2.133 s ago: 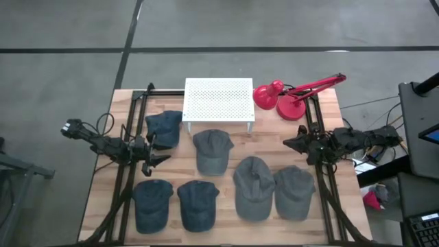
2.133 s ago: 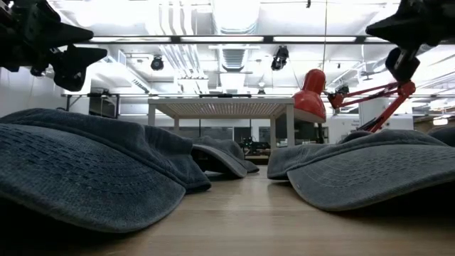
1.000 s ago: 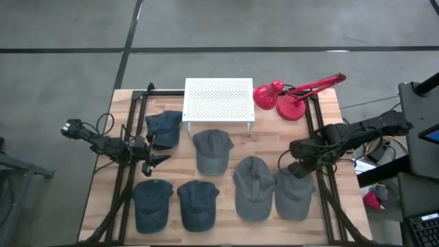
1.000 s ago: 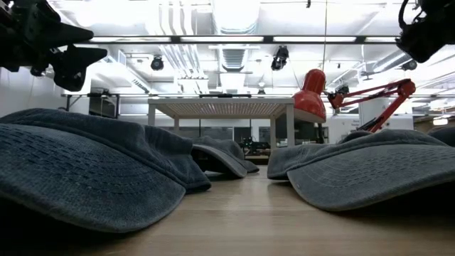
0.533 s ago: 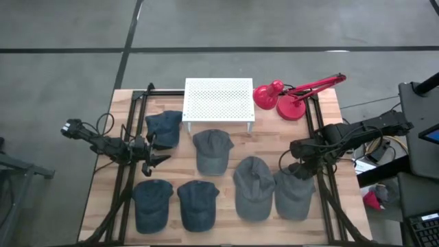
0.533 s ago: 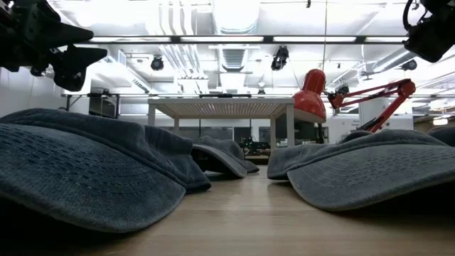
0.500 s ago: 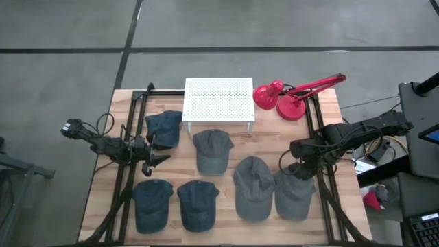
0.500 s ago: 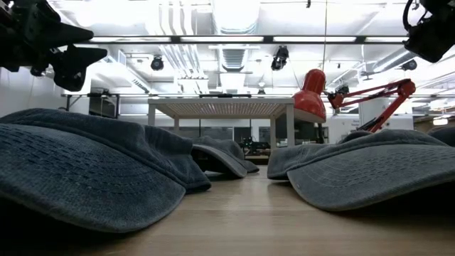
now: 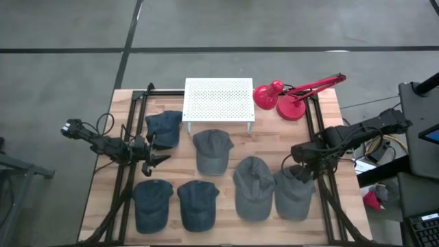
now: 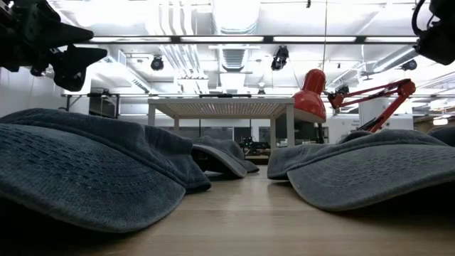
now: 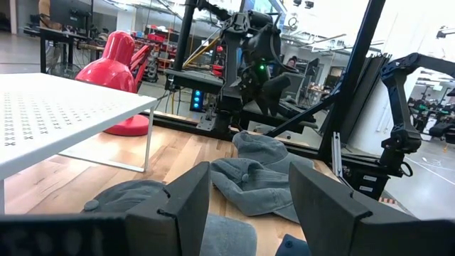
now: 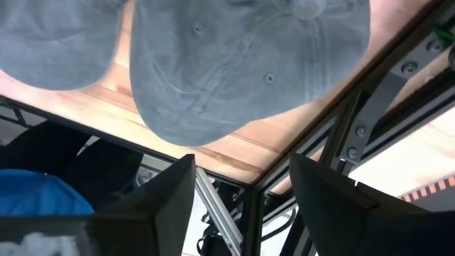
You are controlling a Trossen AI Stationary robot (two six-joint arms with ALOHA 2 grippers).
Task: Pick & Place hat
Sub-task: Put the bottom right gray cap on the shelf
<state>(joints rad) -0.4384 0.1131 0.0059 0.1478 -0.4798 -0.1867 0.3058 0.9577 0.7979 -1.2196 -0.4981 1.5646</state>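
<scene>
- Setting: a workshop with a grey concrete floor and strip-lit ceiling; a pale wooden desk [image 9: 264, 134] stands in the middle, a black frame on either side.
- Fixtures on the desk: a white perforated metal stand [image 9: 219, 99] at the far edge; a red articulated desk lamp [image 9: 288, 97] just beside it.
- Stock: six soft fabric caps laid flat, some grey, some dark blue.
- Task item: the rightmost grey denim cap [image 9: 294, 193], in the near row at the desk's right edge, touching its grey neighbour [image 9: 254, 186]. Its long axis runs roughly from the near edge to the far one.
- Right end effector [image 9: 296, 169]: poised over the far end of that cap, pointing downward; its wrist view shows the cap directly below, between fingers spread wide and empty. A plain descent looks enough to reach it.
- Left end effector [image 9: 158, 159]: fingers parted, empty, hovering over the desk's left side, well apart from the task cap. The right arm is clearly the nearer.
</scene>
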